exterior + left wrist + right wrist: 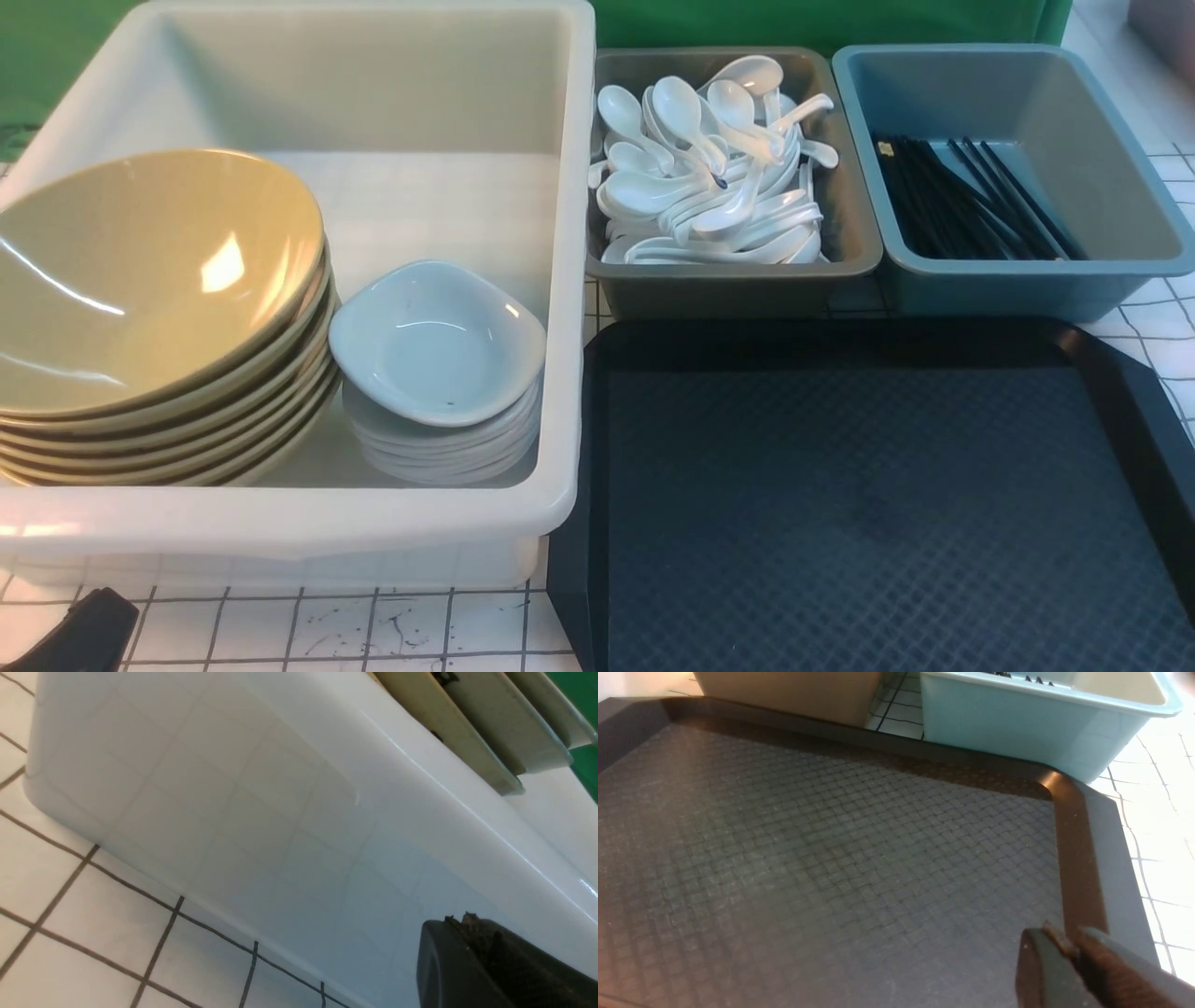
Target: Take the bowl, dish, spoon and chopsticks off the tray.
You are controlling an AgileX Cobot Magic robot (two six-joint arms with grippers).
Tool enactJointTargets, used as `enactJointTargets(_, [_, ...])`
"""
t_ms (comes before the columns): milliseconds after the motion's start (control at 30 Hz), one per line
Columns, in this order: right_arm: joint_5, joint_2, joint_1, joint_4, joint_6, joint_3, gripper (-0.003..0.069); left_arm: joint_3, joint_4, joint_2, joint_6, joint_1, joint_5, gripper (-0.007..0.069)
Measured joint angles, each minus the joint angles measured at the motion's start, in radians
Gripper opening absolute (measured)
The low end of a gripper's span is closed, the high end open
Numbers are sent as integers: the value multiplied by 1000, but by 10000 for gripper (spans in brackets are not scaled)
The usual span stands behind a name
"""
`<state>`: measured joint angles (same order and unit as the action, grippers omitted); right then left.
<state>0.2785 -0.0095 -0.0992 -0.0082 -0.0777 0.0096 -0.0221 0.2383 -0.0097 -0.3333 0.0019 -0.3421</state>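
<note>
**A:** On the front view, where does everything sit?

**B:** The black tray (868, 504) lies bare at the right. Left of it stands a big white tub (308, 523), holding a stack of yellow bowls (159, 308) with a stack of white dishes (439, 364) just beside it. Behind the tray, a grey bin (850, 252) holds a heap of white spoons (714, 177), and a blue-grey bin (1027, 275) to its right holds black chopsticks (971, 205). A dark piece of the left arm (79, 635) shows at the near left corner.

**A:** And the left wrist view?

**B:** The left gripper (472, 933) sits low beside the tub's outer wall, over the gridded white tablecloth (70, 896). Its jaws are pressed together with nothing between them. Bowl rims peek over the tub's edge.

**A:** The right wrist view?

**B:** The right gripper (1066, 947) hovers over the tray's diamond-textured surface, near its rim at a cut corner. Its fingertips look nearly together and grip nothing; whether a slit remains between them I cannot tell. The blue-grey bin stands just beyond the tray's rim.
</note>
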Motion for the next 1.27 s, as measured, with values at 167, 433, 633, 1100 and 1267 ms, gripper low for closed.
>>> enactJointTargets(167, [0,0,0,0,0,0,110,0,0,0,-1,0,0,-1])
enactJointTargets(433, [0,0,0,0,0,0,120,0,0,0,-1,0,0,-1])
enactJointTargets(633, [0,0,0,0,0,0,128,0,0,-1,-1,0,0,-1])
enactJointTargets(1100, [0,0,0,0,0,0,141,0,1,-1,-1,0,0,-1])
enactJointTargets(1267, [0,0,0,0,0,0,146,0,1,-2,-1,0,0,-1])
